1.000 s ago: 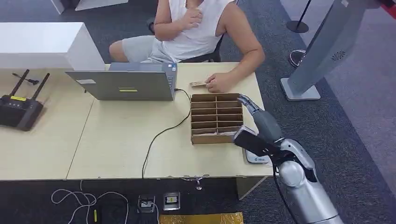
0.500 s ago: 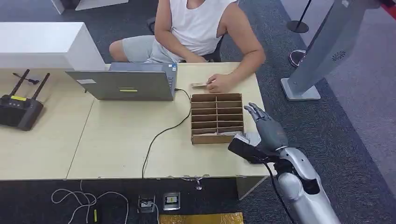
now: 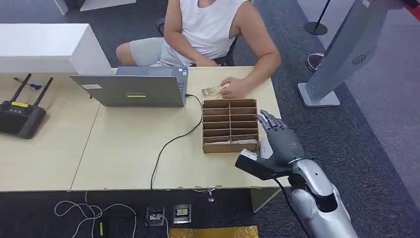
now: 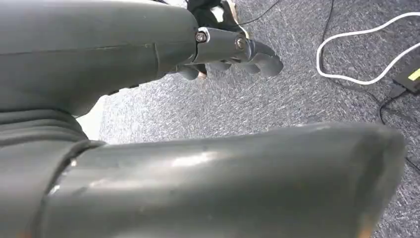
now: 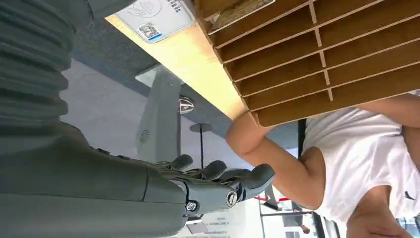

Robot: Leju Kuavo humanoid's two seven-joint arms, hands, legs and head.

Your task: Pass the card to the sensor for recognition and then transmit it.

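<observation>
Hovering just off the table's right edge, your robot's right hand (image 3: 277,141) sits w/ fingers spread and nothing in them, beside the brown cardboard divider box (image 3: 230,125) w/ its rows of slots. In the right wrist view the same hand (image 5: 218,186) shows fingers apart, w/ the box (image 5: 317,59) and the white flat sensor pad w/ a printed code (image 5: 153,17) beyond it. From the head view you see just a sliver of that pad (image 3: 266,148) on the pale wooden table (image 3: 124,153), mostly hidden by the hand.

The small tan card (image 3: 212,90) lies at the far side of the table, just behind the box, touching the fingers of a seated person's hand (image 3: 234,88); the person in the white sleeveless top (image 3: 210,29) sits across from you. A card-like piece also rests in the box's nearest slot (image 3: 243,142).

The left hand (image 4: 233,54) hangs over grey carpet (image 4: 297,94), fingers open, empty.

Elsewhere: grey open laptop (image 3: 131,89) w/ a black cable (image 3: 173,141) trailing toward you, black router w/ two antennas (image 3: 20,111) at far left, a white box (image 3: 47,47) behind it, grey leaning kiosk stand (image 3: 341,54) on the floor to the right.
</observation>
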